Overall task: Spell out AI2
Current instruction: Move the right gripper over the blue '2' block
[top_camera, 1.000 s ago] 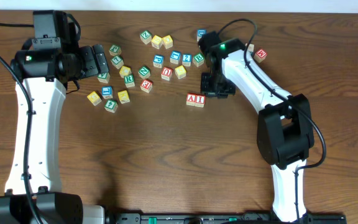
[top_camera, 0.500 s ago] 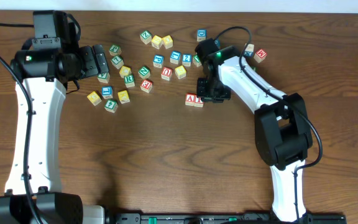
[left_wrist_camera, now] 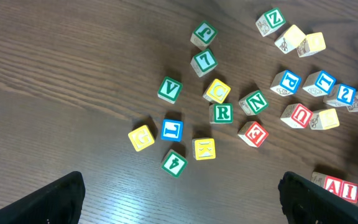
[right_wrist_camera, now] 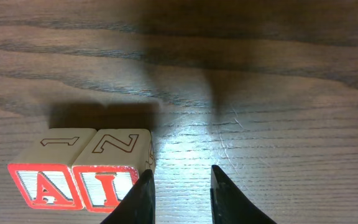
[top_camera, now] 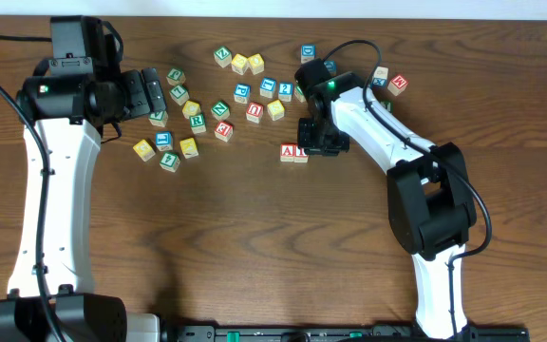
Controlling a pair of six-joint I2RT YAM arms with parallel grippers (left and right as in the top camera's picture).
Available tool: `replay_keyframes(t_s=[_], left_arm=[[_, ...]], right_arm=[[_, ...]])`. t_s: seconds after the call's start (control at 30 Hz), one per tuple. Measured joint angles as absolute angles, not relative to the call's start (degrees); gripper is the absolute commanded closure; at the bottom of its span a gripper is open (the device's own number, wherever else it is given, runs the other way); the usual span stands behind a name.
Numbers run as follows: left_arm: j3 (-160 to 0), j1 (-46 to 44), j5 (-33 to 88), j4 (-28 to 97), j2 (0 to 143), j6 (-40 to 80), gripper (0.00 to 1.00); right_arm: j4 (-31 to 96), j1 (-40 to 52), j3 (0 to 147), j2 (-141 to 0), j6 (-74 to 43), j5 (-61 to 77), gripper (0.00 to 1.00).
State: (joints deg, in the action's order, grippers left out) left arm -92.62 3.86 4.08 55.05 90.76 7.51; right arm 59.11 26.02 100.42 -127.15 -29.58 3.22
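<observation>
Right gripper (right_wrist_camera: 180,186) fingers slightly parted, empty, left finger touching the I block (right_wrist_camera: 112,175). Arm has slid left, nudging the A block (top_camera: 288,152) and I together leftward. The 2 block (top_camera: 285,91) sits untouched in the pile. Left gripper (left_wrist_camera: 179,199) wide open, idle.

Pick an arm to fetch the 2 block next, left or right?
Right, probably. The right gripper sits empty beside the A block and I block, jaws nearly shut, and the blue 2 block lies just above it. The left gripper is across the pile, farther away.
</observation>
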Motion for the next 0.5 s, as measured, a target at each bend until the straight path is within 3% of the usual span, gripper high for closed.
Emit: replay_keyframes(t_s=[0.4,0.5], left_arm=[[-92.6,3.9,4.1,55.1,90.8,7.5,0.02],[-92.6,3.9,4.1,55.1,90.8,7.5,0.02]], right_arm=[[60.1,25.8,100.4,-127.2,-29.5,3.2,0.77],[62.4,25.3,101.3,-127.2,-28.9,3.3,0.71]])
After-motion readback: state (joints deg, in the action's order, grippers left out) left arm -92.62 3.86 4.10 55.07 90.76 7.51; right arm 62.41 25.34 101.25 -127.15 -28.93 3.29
